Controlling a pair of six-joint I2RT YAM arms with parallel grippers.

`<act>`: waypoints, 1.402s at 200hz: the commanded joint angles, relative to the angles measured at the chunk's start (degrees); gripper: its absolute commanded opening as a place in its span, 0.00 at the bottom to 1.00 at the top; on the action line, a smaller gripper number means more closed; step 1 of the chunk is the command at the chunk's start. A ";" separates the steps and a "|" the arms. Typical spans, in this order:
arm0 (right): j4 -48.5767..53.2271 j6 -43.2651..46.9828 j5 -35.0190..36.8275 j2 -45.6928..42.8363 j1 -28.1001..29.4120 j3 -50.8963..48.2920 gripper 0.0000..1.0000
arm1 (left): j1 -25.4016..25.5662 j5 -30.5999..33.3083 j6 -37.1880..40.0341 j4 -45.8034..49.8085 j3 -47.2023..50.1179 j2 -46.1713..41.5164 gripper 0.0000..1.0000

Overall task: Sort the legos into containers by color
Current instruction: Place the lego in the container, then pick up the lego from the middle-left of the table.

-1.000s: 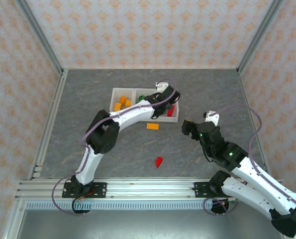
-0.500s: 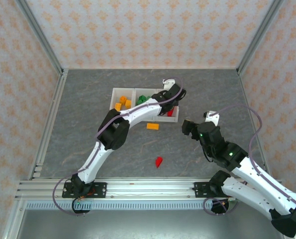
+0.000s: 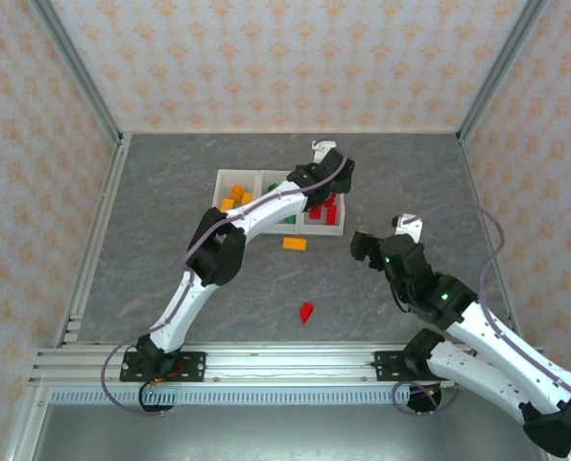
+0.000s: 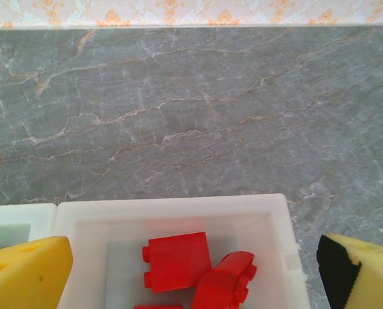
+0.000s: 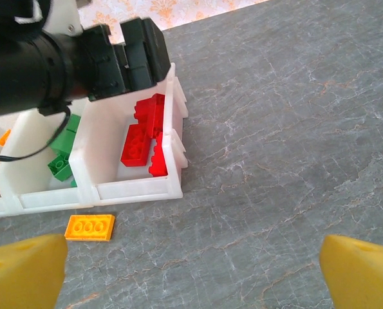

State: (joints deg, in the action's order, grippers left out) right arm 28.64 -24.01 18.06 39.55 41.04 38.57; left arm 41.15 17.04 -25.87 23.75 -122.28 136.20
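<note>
Seemingly at drop-off, the left gripper [image 4: 194,257] is hovering wide, empty, over the red bin [image 4: 172,205]; the right gripper [image 5: 192,270], equally wide, is idle, the left one probably fetching the table's [image 3: 170,250] near-edge red lego [image 3: 307,311] next.

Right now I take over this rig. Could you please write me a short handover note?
Left gripper: open, empty, above the right bin.
Right gripper: open, empty, over the table beside the bins.
Bins: orange bricks are in the left one, green bricks in the middle one, red bricks in the right one.
Done: most bricks are sorted.
Left: one orange brick on the table just in front of the bins, and one red brick nearer the arm bases.
</note>
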 commanded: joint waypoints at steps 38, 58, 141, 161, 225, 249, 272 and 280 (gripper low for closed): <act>0.43 -1.07 3.29 0.13 -0.34 -0.42 1.00 | 0.23 -9.18 6.68 -4.40 22.03 -21.32 0.99; 1.21 -1.75 5.05 0.26 -0.34 -0.07 1.00 | 0.72 -11.44 7.50 -6.08 32.06 -28.95 0.99; 1.46 -2.04 5.84 0.97 -0.31 -0.06 1.00 | 14.48 -12.04 2.83 0.19 53.93 -42.64 0.99; 1.55 -2.15 5.93 0.97 -0.38 -0.03 1.00 | 18.30 -13.30 0.16 1.72 56.41 -42.67 0.97; 1.94 -2.57 6.90 0.45 -0.34 0.02 1.00 | 23.00 -17.01 -4.26 2.27 60.55 -41.18 0.89; 1.68 -2.39 6.22 0.44 -0.39 -0.15 1.00 | 24.06 -19.05 -4.49 1.87 60.58 -39.17 0.86; 1.68 -2.32 5.93 0.44 -0.34 -0.13 1.00 | 24.68 -21.13 -4.80 1.68 60.45 -37.36 0.81; 1.61 -2.30 5.92 0.44 -0.34 -0.14 1.00 | 24.68 -22.10 -4.74 1.67 60.64 -36.85 0.79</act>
State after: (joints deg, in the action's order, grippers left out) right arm 29.12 -25.76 22.57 40.64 41.04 38.57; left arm 65.34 -1.96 -29.56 24.67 -62.13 97.14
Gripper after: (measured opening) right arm 0.996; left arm 0.810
